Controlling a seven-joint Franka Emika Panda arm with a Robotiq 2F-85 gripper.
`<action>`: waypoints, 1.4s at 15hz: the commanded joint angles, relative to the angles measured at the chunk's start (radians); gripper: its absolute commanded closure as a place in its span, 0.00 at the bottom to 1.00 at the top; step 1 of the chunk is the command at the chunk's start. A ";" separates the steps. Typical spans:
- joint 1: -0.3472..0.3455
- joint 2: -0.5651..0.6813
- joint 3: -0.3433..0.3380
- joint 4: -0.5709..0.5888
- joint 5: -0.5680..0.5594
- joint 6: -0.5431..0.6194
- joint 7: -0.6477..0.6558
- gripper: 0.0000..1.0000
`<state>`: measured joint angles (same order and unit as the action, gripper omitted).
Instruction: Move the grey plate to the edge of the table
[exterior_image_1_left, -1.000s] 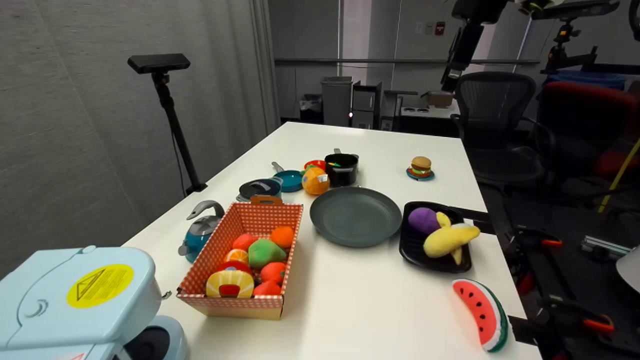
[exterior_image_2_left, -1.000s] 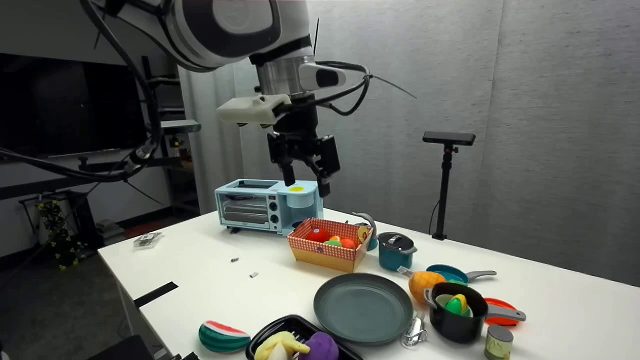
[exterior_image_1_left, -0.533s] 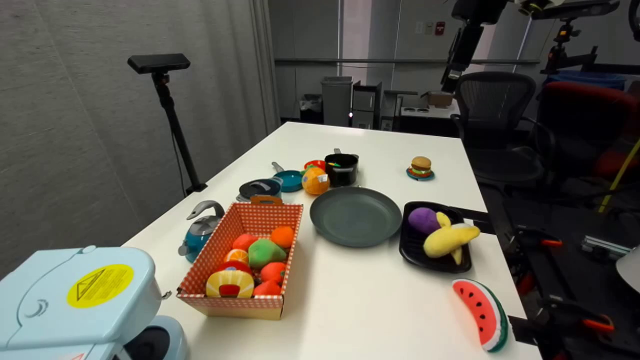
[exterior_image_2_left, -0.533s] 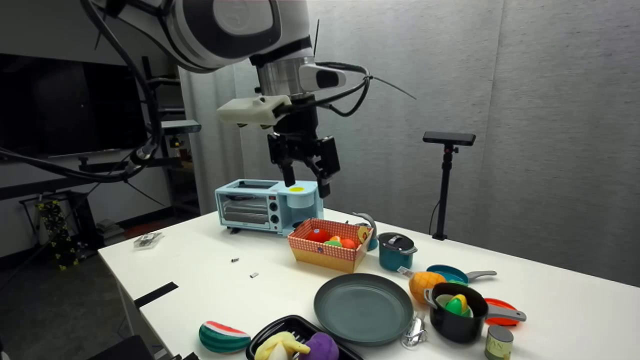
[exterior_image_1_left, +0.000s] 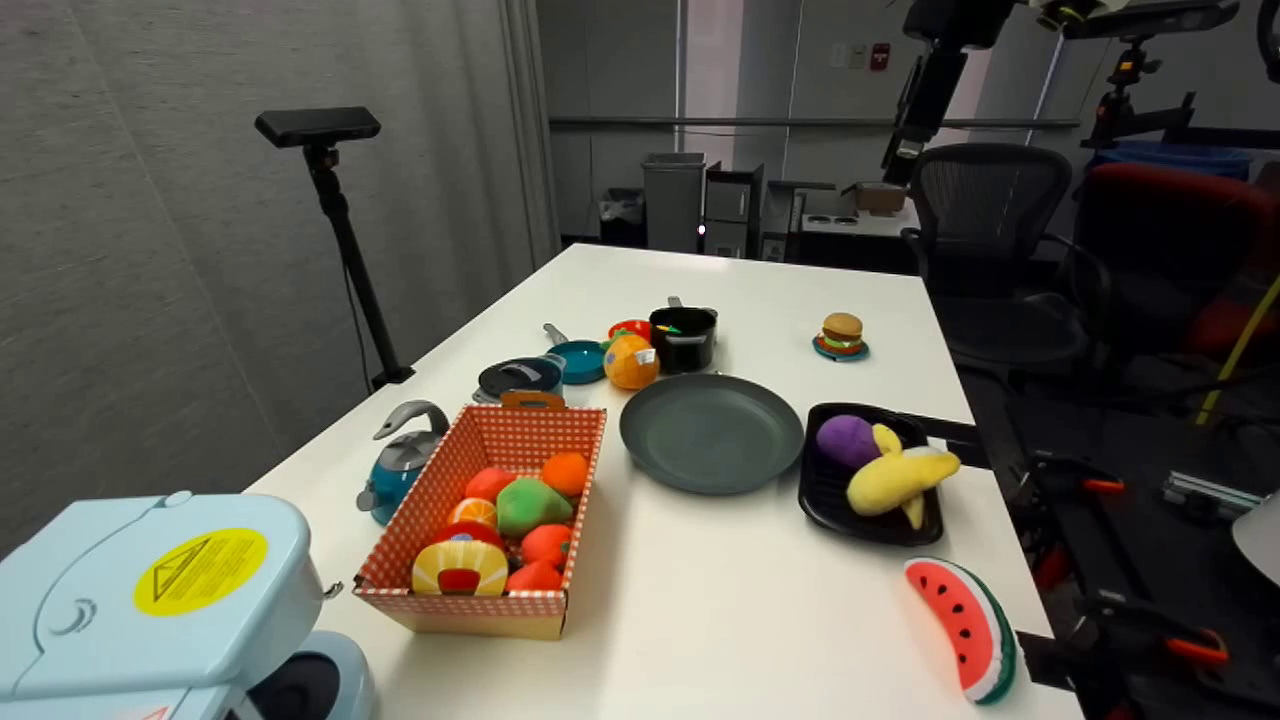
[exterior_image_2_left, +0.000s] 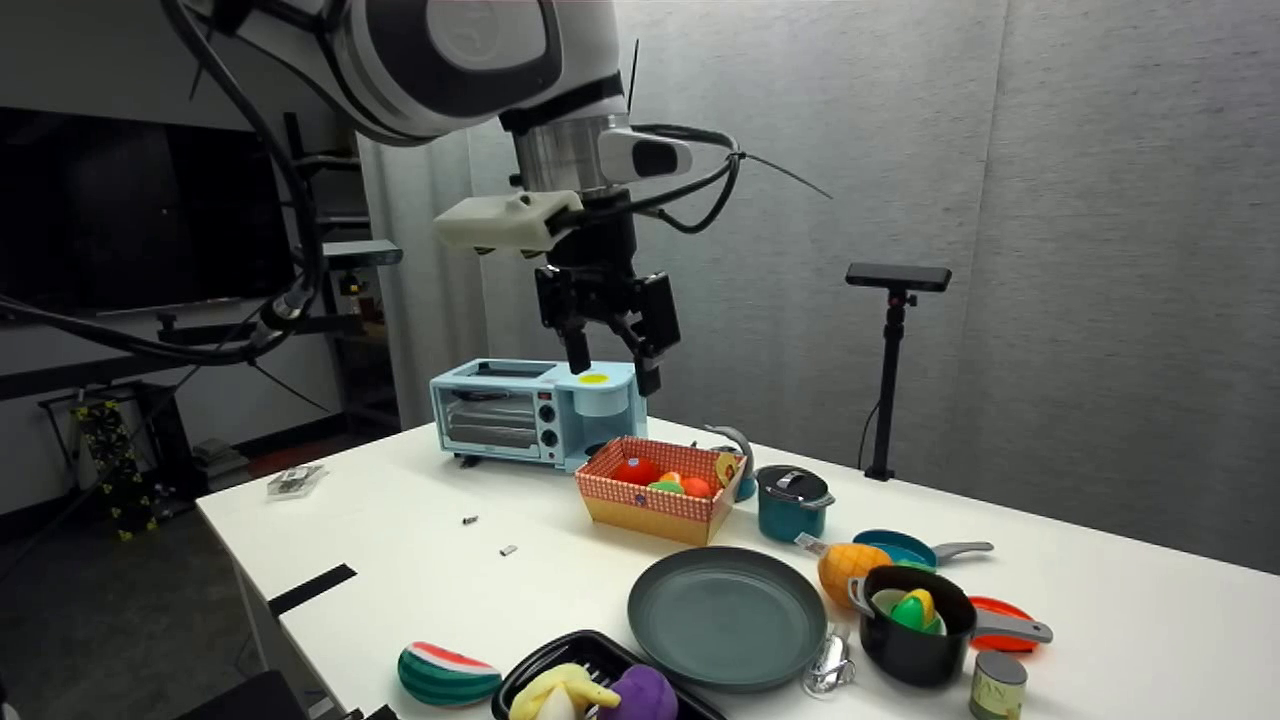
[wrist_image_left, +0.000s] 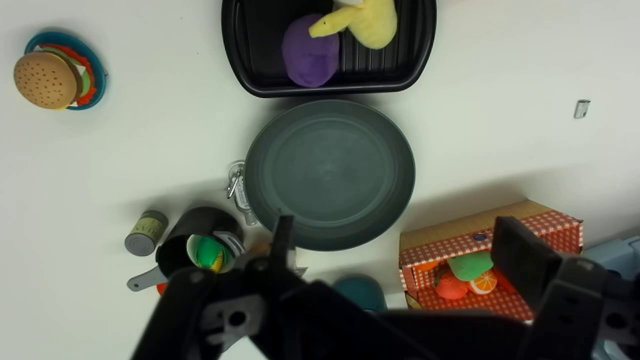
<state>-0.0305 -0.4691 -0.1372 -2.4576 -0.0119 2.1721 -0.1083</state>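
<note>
The grey plate (exterior_image_1_left: 712, 435) lies flat on the white table (exterior_image_1_left: 700, 610). It also shows whole in an exterior view (exterior_image_2_left: 728, 620), and in the wrist view (wrist_image_left: 330, 170) the left fingertip covers a bit of its lower rim. My gripper (exterior_image_2_left: 613, 372) hangs high above the table, well above and apart from the plate. In the wrist view the gripper's fingers (wrist_image_left: 395, 220) are wide apart with nothing between them. In an exterior view a fingertip (exterior_image_1_left: 905, 150) shows at the top right, in the air.
A black tray (exterior_image_1_left: 820, 512) with a purple and a yellow toy sits close beside the plate. A fruit basket (exterior_image_1_left: 470, 612), a black pot (exterior_image_2_left: 915, 640), an orange toy (exterior_image_1_left: 632, 362) and a clear packet (exterior_image_2_left: 830, 665) stand around it. A watermelon slice (exterior_image_1_left: 965, 625) lies near the table's edge.
</note>
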 joint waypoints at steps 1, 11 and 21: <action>-0.013 0.001 0.012 0.002 0.007 -0.003 -0.006 0.00; -0.013 0.001 0.012 0.002 0.007 -0.003 -0.006 0.00; -0.002 -0.008 0.001 -0.014 0.019 -0.010 -0.044 0.00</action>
<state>-0.0305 -0.4691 -0.1362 -2.4624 -0.0119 2.1700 -0.1104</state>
